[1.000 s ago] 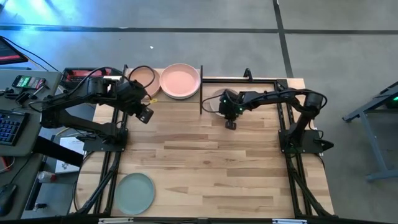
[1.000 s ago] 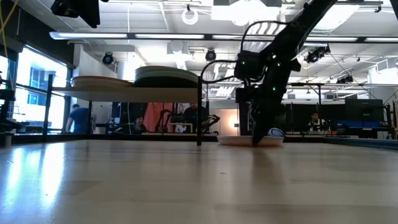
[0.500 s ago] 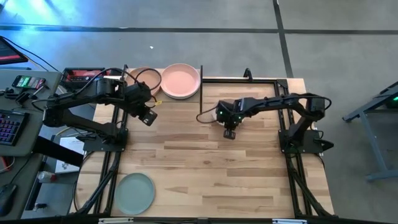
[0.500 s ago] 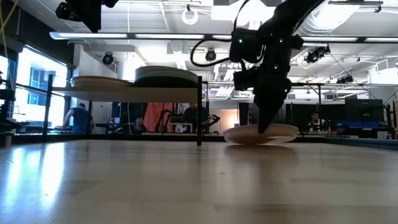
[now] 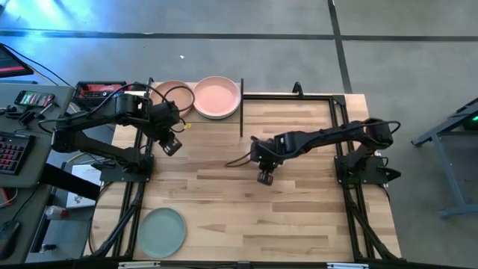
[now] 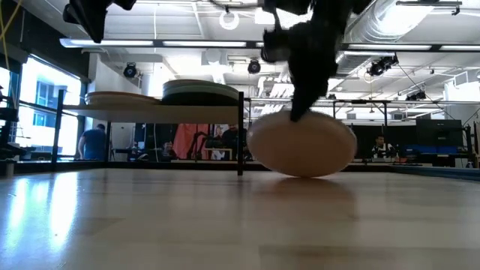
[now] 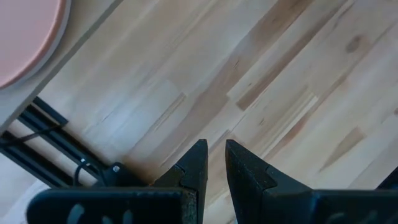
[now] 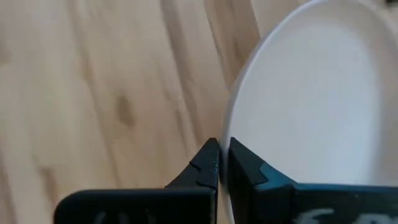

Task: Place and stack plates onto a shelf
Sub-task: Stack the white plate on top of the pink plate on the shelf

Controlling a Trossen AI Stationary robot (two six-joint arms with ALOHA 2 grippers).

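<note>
A beige-grey plate (image 6: 302, 144) stands almost on edge below my right gripper (image 8: 222, 155), which is shut on its rim over the middle of the table (image 5: 258, 158). From above the plate is hidden beneath my right arm and gripper. The shelf (image 6: 150, 109) stands at the far left, with a pink plate (image 5: 216, 97) and a terracotta plate (image 5: 170, 93) lying flat on its board. A sage green plate (image 5: 162, 232) lies flat at the near left corner. My left gripper (image 7: 213, 158) is part open and touches nothing, raised above the table just near of the shelf (image 5: 172, 143). My right gripper pinches the plate's rim (image 8: 229, 124) between its two fingers, one finger on the inner face and one on the underside. It comes from above, pointing down. The plate hangs steeply tilted, its underside (image 6: 302, 144) facing the near edge; whether its lower edge touches the table, I cannot tell.
The shelf's black upright (image 5: 241, 112) stands just far of the held plate. A black frame (image 5: 299, 96) runs along the far right of the table. Bare wood (image 5: 284, 217) lies near of both grippers. People and equipment show in the room behind the table.
My right gripper has moved from beside the shelf's upright toward the near edge and the table's left, and has risen. The beige-grey plate, flat on the table a second ago, has been tipped up onto its edge and carried along.
</note>
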